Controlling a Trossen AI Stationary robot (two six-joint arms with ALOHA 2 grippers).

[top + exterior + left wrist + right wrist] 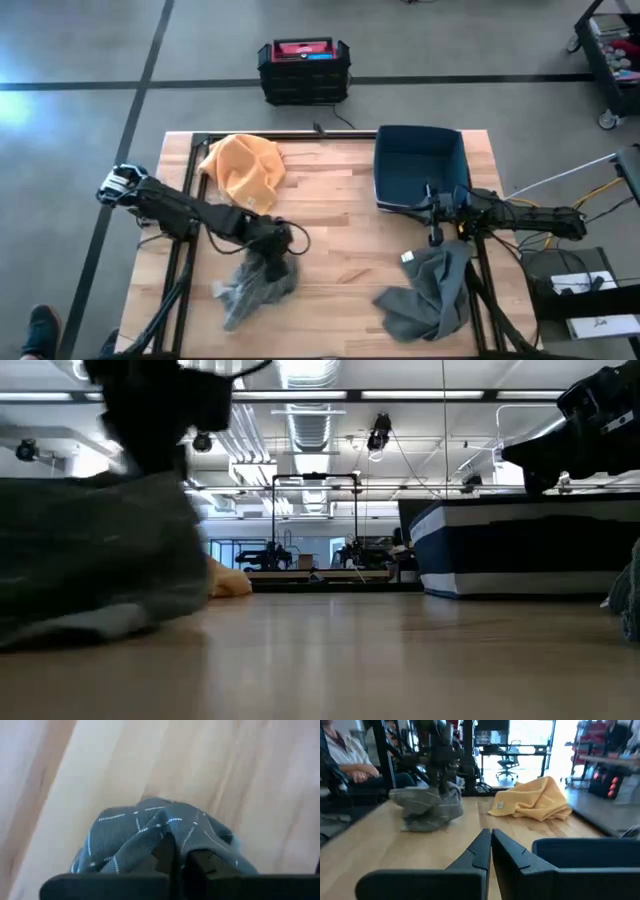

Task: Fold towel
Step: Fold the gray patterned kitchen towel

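Left gripper [272, 262] clenched on the grey checked towel [255, 288], bunched up near the bench's [340, 215] front edge, left of centre. Right gripper [433, 212] pressed closed with nothing in it, held beside the dark blue bin [418, 165] at the back right. Plain grey cloth [432, 292] heaped at front right corner. Orange cloth [243, 168] crumpled at back left. Seated person [345, 755] beyond the bench.

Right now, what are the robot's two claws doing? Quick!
Left gripper: shut on the gray checked towel.
Right gripper: shut, holding nothing, beside the blue bin.
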